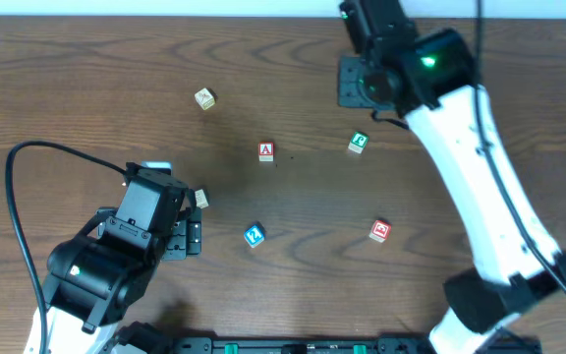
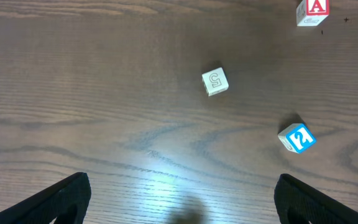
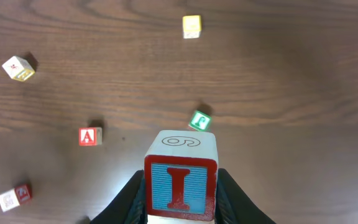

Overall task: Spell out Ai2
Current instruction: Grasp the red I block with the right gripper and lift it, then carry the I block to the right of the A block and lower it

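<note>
Over the far side of the dark wooden bench (image 1: 67,79), my right gripper (image 3: 180,198) is clamped tight on the red-and-blue I block (image 3: 180,180), lifted well above the surface. Down at the near left, my left gripper (image 2: 182,186) hangs spread wide with nothing in it. Mid-bench sits the red A block (image 1: 266,151), and the blue 2 block (image 1: 254,235) lies nearer me, apart from it.
</note>
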Robot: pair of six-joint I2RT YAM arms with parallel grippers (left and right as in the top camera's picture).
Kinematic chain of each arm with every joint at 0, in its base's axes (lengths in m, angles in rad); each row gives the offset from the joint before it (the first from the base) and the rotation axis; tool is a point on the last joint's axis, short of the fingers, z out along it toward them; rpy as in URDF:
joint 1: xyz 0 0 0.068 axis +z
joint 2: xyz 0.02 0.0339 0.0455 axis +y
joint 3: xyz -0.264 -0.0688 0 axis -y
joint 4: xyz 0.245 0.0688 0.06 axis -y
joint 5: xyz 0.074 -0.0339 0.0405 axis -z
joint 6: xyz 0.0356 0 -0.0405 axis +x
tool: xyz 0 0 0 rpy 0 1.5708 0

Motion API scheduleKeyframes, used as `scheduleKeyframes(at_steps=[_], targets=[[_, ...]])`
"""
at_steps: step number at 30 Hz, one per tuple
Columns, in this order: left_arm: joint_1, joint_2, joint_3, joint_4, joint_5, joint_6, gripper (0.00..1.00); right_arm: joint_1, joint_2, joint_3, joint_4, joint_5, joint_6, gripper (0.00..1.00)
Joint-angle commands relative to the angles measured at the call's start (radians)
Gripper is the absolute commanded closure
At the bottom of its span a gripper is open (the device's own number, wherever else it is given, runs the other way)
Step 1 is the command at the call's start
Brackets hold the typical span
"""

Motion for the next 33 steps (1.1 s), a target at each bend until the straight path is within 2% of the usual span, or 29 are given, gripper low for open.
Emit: scheduleKeyframes(at_steps=[1,6,10,15,21,26,33], targets=[[0.002,-0.005,0.005,-0.002,0.005,-0.012,0.05,-0.002,-0.057,0.0,-0.03,0.032,-0.008,0.97],[0.002,-0.005,0.005,-0.002,0.019,-0.012,0.05,0.019,-0.18,-0.097,-0.03,0.039,0.006,0.96],[0.002,-0.005,0.005,0.0,0.026,-0.012,0.04,0.055,-0.356,-0.366,0.105,0.055,0.031,0.94],[0.002,-0.005,0.005,0.012,0.026,-0.011,0.05,0.085,-0.444,-0.651,0.285,0.043,0.089,0.95],[0.002,-0.005,0.005,0.017,0.026,-0.011,0.05,0.087,-0.341,-0.789,0.446,-0.061,0.122,0.94],[0.002,-0.005,0.005,0.017,0.026,-0.011,0.05,0.087,-0.193,-0.765,0.526,-0.141,0.164,0.95],[0.002,-0.005,0.005,0.017,0.026,-0.011,0.05,0.087,-0.008,-0.663,0.55,-0.208,0.185,0.95]])
